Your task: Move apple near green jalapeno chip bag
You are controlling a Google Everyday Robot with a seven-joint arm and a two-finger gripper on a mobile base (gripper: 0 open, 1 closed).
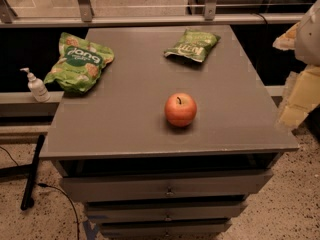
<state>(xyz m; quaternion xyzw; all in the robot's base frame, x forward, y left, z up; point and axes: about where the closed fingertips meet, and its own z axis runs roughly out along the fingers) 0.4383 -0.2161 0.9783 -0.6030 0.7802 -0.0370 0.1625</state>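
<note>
Round red-orange apple (180, 109) with a short dark stem stands on the grey table (125, 129), front centre. Small flat dark green crinkled chip bag (192, 45) lies at the rear, well apart from it; the pale oval logo is unreadable. Larger puffy bright green bag (79, 62), rear left, carries white lettering, apparently "dang". Pale gripper (299, 96) sits at the right edge, off the table, well apart from the apple; it is fully open.

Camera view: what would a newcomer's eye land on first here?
The red-orange apple sits alone near the front of the grey cabinet top. At the back lie two green bags: the larger bright bag at the left corner, the green jalapeno chip bag right of centre. The pale end effector hangs at the picture's right edge.
</note>
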